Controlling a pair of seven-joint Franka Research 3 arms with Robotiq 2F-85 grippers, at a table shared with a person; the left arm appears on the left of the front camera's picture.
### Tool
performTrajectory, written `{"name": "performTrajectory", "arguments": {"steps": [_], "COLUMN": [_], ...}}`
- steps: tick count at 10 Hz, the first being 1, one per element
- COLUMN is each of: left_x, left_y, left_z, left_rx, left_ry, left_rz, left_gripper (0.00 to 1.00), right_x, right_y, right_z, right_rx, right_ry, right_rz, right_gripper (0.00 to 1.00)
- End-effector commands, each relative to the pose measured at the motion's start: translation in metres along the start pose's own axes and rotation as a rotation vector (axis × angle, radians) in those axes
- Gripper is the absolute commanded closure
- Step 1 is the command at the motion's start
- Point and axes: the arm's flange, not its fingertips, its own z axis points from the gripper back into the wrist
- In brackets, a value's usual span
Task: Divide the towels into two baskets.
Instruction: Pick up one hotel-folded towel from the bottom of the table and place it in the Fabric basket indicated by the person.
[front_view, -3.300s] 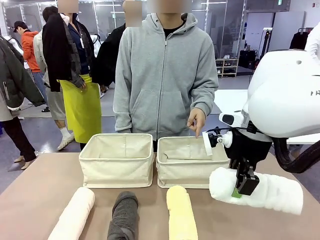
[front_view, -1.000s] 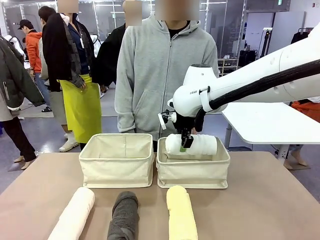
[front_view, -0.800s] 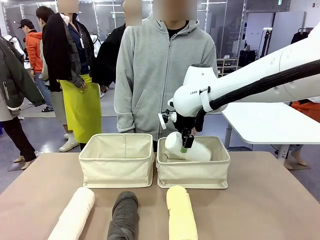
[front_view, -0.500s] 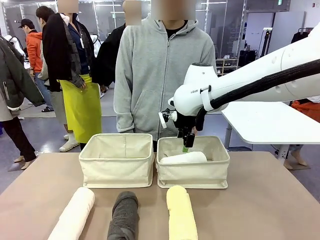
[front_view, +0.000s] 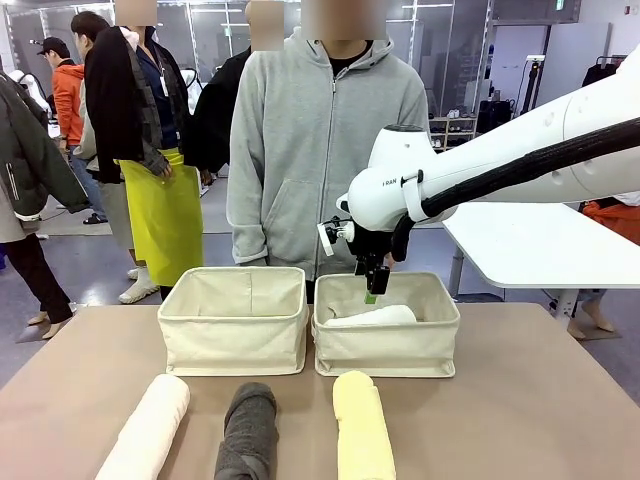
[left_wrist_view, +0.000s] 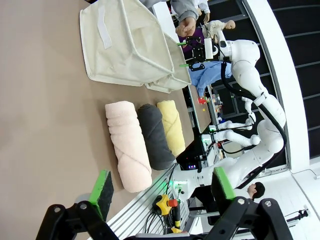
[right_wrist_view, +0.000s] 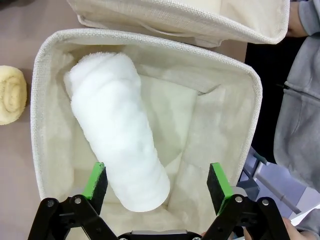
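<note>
The white towel (front_view: 370, 317) lies slanted inside the right basket (front_view: 386, 350); in the right wrist view the white towel (right_wrist_view: 117, 135) rests across that basket's (right_wrist_view: 150, 44) floor. My right gripper (front_view: 371, 290) hangs open just above it, with nothing between the fingers (right_wrist_view: 156, 182). The left basket (front_view: 233, 335) stands beside it. Three towels lie side by side near the front edge: pink-cream (front_view: 148, 430), dark grey (front_view: 248, 430), pale yellow (front_view: 362, 425). My left gripper (left_wrist_view: 162, 186) is open high over the table, off to the side of the pink-cream towel (left_wrist_view: 127, 145).
A person in a grey hoodie (front_view: 330, 150) stands right behind the baskets, close to my right arm (front_view: 500, 170). Other people stand farther back on the left. Bare brown table (front_view: 520, 400) stretches to the right of the baskets and towels.
The white towel left my right gripper, tipped and dropped into the right basket, where it now lies. The gripper stays open above it. The other three towels have not moved.
</note>
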Motion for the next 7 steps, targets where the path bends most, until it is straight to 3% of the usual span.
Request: {"name": "performTrajectory", "arguments": {"steps": [1, 7], "left_x": [-0.0004, -0.0004], "left_y": [-0.0025, -0.0025], "left_z": [0.0027, 0.0027], "left_rx": [-0.008, -0.008], "left_ry": [-0.009, -0.009], "left_rz": [-0.004, -0.004], "left_gripper": [0.0, 0.0], "right_x": [0.0, -0.0001], "right_y": [0.0004, 0.0], "right_z": [-0.0003, 0.0001], "right_rx": [0.0, 0.0], "right_ry": [0.003, -0.001], "right_rz": [0.002, 0.0], "right_gripper": [0.0, 0.0]}}
